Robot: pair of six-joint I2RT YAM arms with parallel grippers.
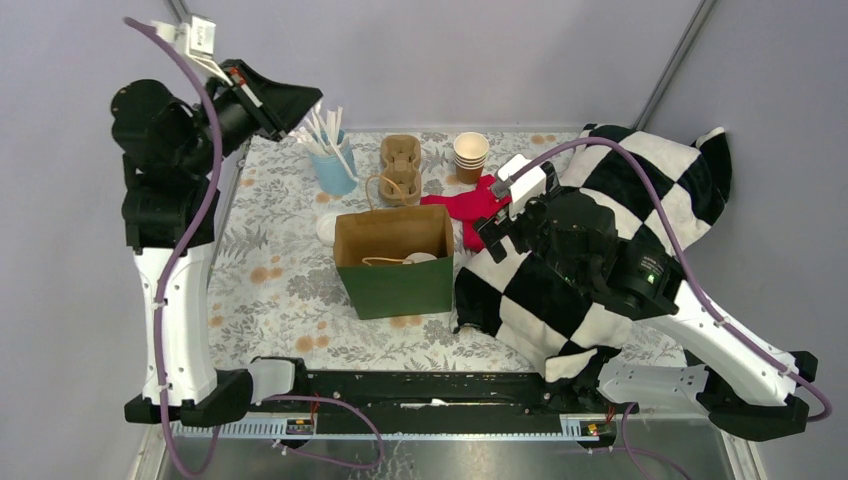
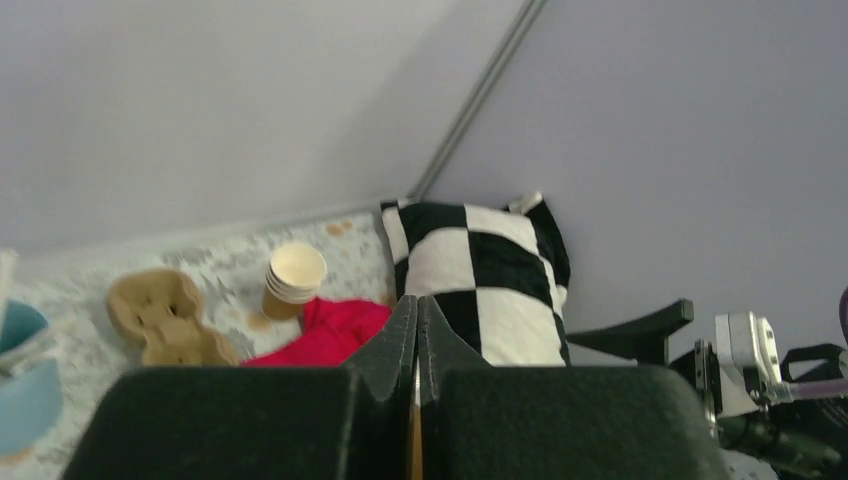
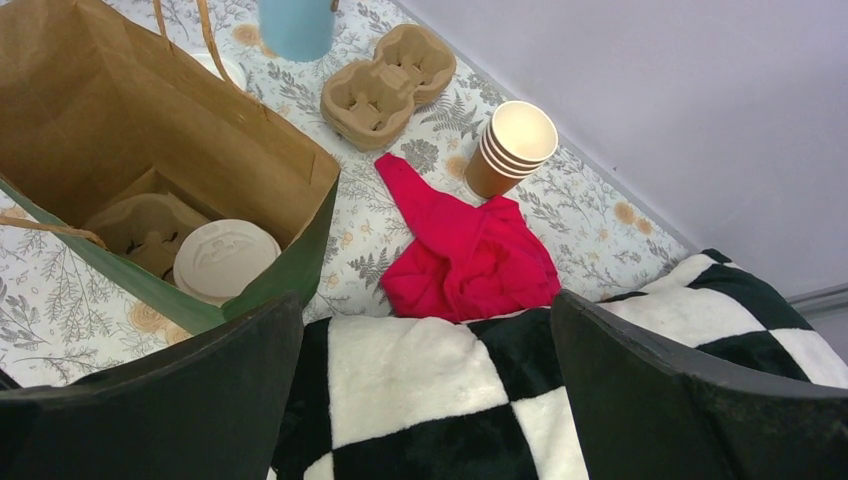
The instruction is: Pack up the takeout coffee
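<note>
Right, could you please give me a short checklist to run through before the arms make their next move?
1. Takeout coffee inside the paper bag: ok.
2. Coffee lidded: ok, a white lid covers it; the cup body is hidden.
3. Coffee seated in the carrier in the bag: cannot tell; they are close together.
4. Bag upright with its mouth open: ok.
5. Right gripper open and empty, above the checkered blanket: ok.
6. Left gripper shut, raised away from the bag: ok.
</note>
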